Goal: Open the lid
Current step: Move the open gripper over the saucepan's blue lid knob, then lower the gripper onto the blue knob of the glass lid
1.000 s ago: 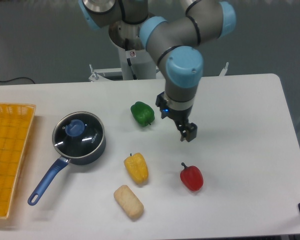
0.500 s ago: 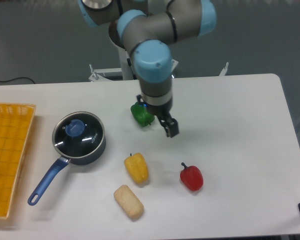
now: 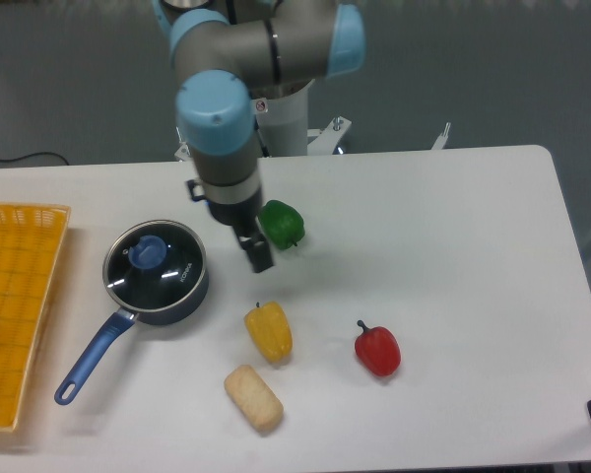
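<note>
A: Start at the left. What's there?

B: A yellow basket at the table's left edge. Next to it, the pan with its long blue handle pointing down-left. The lid sits flat on the pan, blue knob in the centre. It's closed, not yet lifted.

A: And the arm?

B: That's what changed. A second ago the gripper was over the right-centre of the table, above the red pepper. Half a second ago it was just right of the green pepper. Now the gripper hangs just right of the pan, to the left of the green pepper, above the yellow pepper. It has swept steadily leftward, toward the lid.

A: Holding anything?

B: Nothing that I can see. The fingers look close together from this angle, seen nearly edge-on, so I can't tell how far apart they stand.

A: Anything else moved?

B: No. The peppers, the bread roll near the front edge, the pan, all sit where they were.

A: So where does that leave the task?

B: Still the approach, I'd say. The gripper is near the pan but not over the knob; it needs to go further left, line up, descend and close on the knob before lifting.
</note>
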